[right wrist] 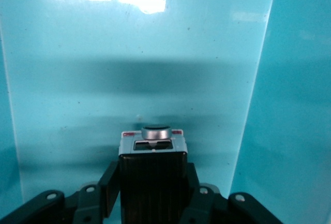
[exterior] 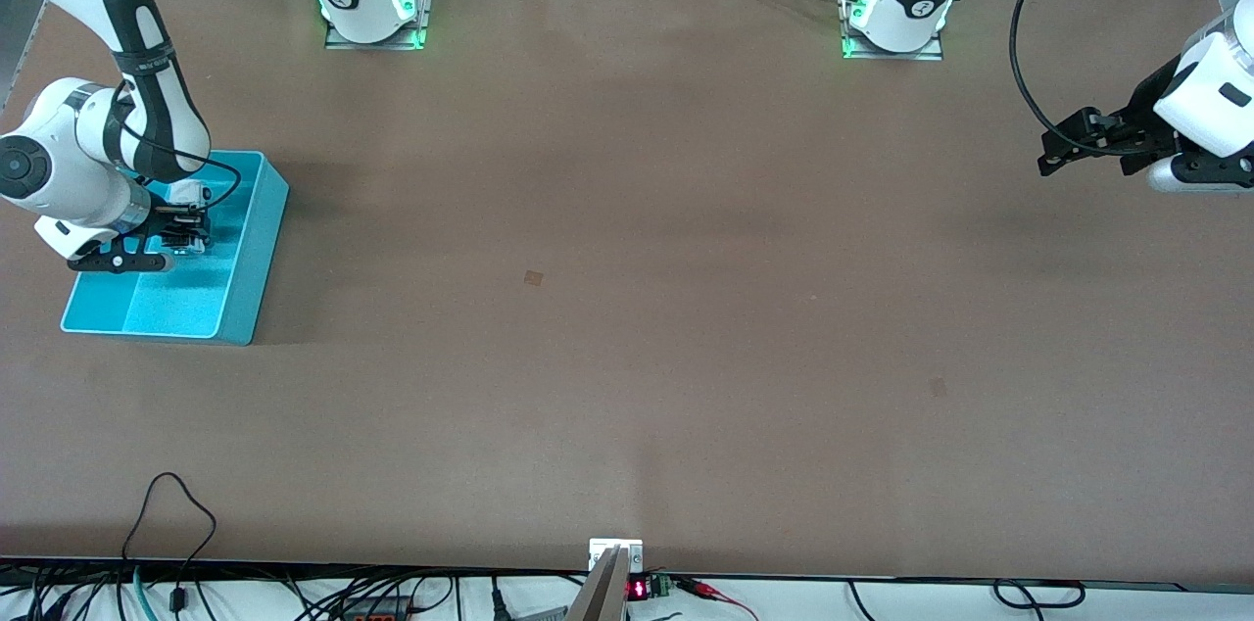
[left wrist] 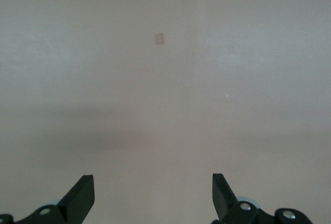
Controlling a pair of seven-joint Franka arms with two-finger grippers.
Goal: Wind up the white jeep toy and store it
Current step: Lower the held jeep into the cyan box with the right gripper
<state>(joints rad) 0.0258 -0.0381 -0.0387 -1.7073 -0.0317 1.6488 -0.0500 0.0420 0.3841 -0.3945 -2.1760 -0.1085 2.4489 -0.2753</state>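
A matte brown table runs the full width of the front view, its flat surface faintly mottled. At the right arm's end of it sits an open cyan plastic bin, a shallow rectangular box with smooth, glossy walls that catch overhead light in the right wrist view. The right gripper hangs over the bin's interior with its black fingers clenched on the jeep, a small boxy toy held just above the bin floor. From the right wrist camera the toy shows a ribbed black roof panel, a pale body edge with thin red marks and a round silver knob at its end; a finger presses against each side. The right arm's white, rounded links with black joints bend down over the bin's edge. Two small darker square patches mark the bare tabletop toward the middle. At the left arm's end, the left gripper hangs in the air over the tabletop, released, its two black wedge-shaped fingertips standing wide apart with nothing between them; this arm waits. Black cables trail along the table edge nearest the front camera.
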